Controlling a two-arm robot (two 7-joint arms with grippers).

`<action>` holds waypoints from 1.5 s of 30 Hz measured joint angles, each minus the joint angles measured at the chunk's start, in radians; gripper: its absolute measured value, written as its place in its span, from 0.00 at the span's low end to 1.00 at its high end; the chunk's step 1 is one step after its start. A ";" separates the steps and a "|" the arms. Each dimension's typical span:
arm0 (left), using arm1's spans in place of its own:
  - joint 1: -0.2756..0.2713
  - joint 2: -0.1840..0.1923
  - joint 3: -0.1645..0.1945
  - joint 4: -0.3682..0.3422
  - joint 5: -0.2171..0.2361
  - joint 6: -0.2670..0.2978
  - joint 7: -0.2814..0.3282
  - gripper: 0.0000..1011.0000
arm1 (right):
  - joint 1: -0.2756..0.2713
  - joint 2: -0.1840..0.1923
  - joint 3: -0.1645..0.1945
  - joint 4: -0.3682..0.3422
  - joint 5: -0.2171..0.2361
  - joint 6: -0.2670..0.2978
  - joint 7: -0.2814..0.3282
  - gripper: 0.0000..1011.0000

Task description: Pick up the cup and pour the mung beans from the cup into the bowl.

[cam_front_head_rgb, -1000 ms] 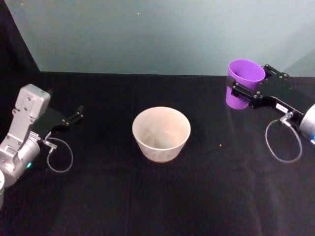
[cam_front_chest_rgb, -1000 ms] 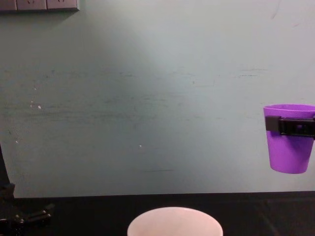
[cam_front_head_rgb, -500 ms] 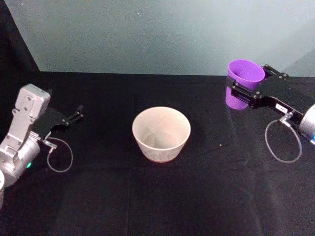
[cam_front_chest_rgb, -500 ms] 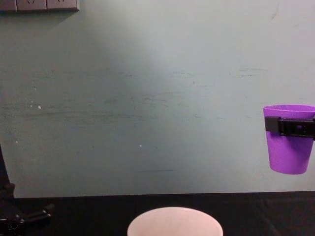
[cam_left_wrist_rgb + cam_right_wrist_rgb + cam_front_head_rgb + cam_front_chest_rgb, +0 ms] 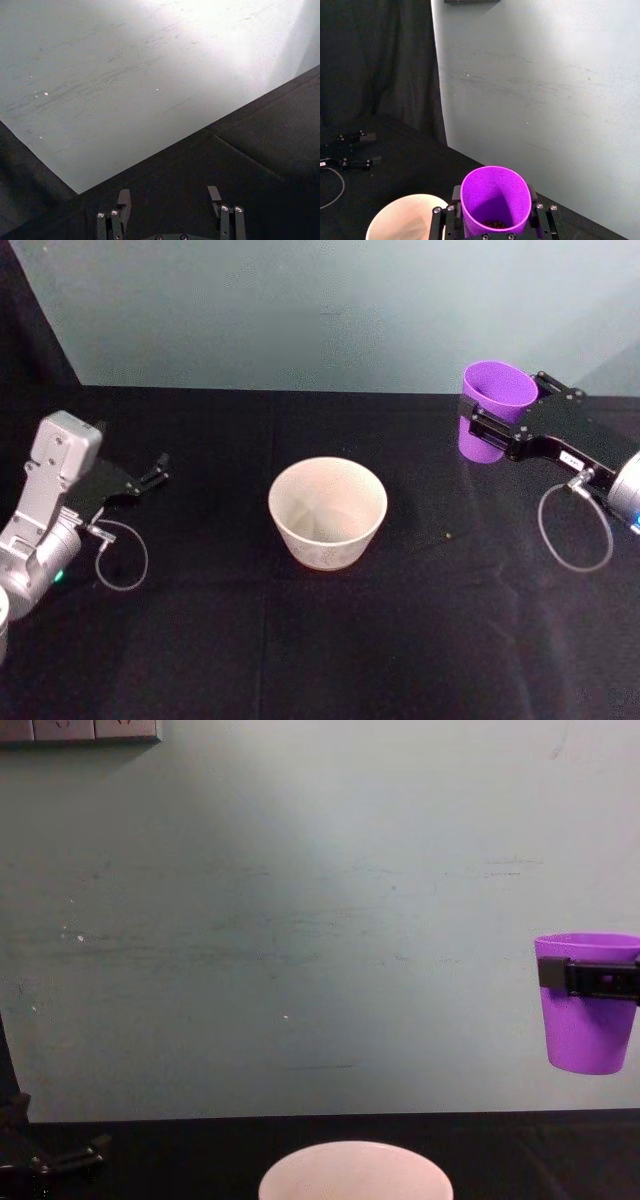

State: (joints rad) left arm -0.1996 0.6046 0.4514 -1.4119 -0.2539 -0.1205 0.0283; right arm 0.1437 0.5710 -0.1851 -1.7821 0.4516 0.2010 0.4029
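My right gripper (image 5: 503,404) is shut on the purple cup (image 5: 480,448) and holds it upright above the table at the far right. From the chest, the cup (image 5: 590,1032) hangs well above table height with the black fingers (image 5: 588,978) clamped across its upper part. Down inside the cup (image 5: 495,192), a few dark mung beans (image 5: 492,223) lie at the bottom. The white bowl (image 5: 325,545) stands in the middle of the table, left of the cup and lower, and looks empty. My left gripper (image 5: 158,470) rests open at the far left, with nothing between its fingers (image 5: 122,200).
A black cloth covers the table (image 5: 330,660), and a pale green wall (image 5: 320,920) rises behind it. A tiny speck (image 5: 447,536) lies on the cloth between bowl and cup. Cable loops hang by both wrists. Wall sockets (image 5: 80,730) sit high on the left.
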 joint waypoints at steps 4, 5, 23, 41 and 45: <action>0.000 0.000 0.000 0.000 0.000 0.000 0.000 0.99 | 0.000 0.000 0.000 0.000 0.000 0.000 0.000 0.72; 0.000 0.000 0.000 0.000 0.000 0.000 0.000 0.99 | 0.000 0.000 0.000 0.000 0.000 0.000 0.000 0.72; 0.000 0.000 0.000 0.000 0.000 0.000 0.000 0.99 | 0.000 0.000 0.000 0.000 0.000 0.000 0.000 0.72; 0.000 0.000 0.000 0.000 0.000 0.000 0.000 0.99 | 0.000 0.000 0.000 0.000 0.000 0.000 0.000 0.72; 0.000 0.000 0.000 0.000 0.000 0.000 0.000 0.99 | 0.000 0.000 0.000 0.000 0.000 0.000 0.000 0.72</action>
State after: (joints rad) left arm -0.1995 0.6047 0.4514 -1.4120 -0.2539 -0.1205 0.0283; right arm 0.1437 0.5710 -0.1851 -1.7821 0.4517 0.2009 0.4029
